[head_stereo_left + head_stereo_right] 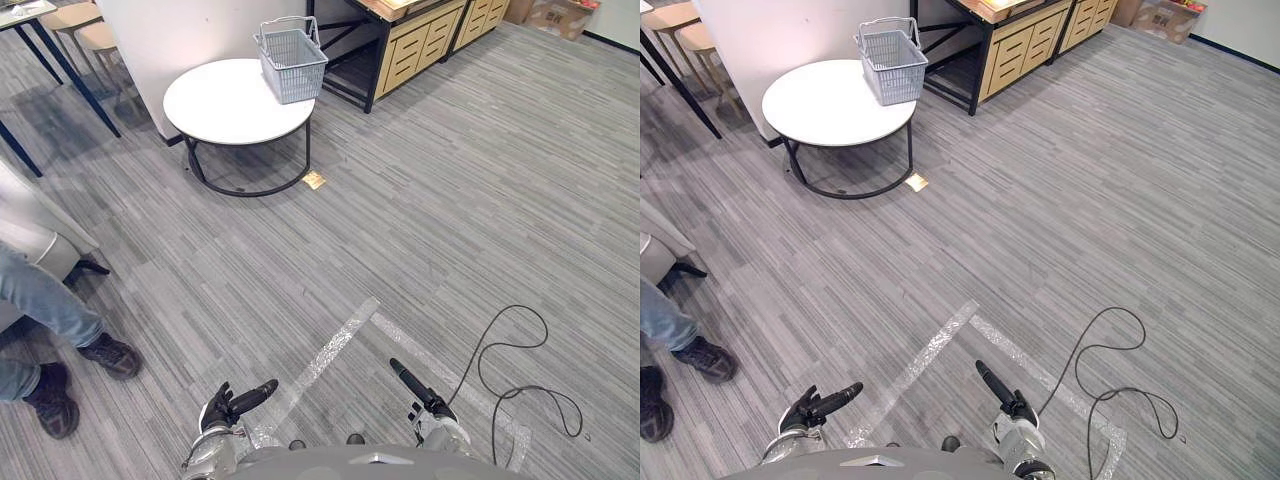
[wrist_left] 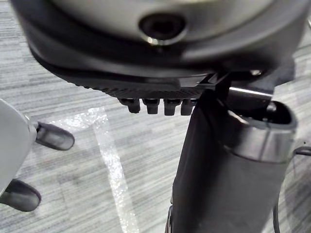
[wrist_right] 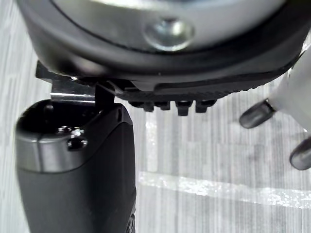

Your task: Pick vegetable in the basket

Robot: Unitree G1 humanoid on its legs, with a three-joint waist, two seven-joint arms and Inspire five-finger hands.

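Grey mesh basket [image 1: 291, 62] — upright, at edge of round white table [image 1: 225, 108]

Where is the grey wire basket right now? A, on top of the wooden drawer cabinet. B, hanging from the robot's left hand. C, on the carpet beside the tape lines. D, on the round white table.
D: the grey wire basket stands on the round white table, near its far rim.
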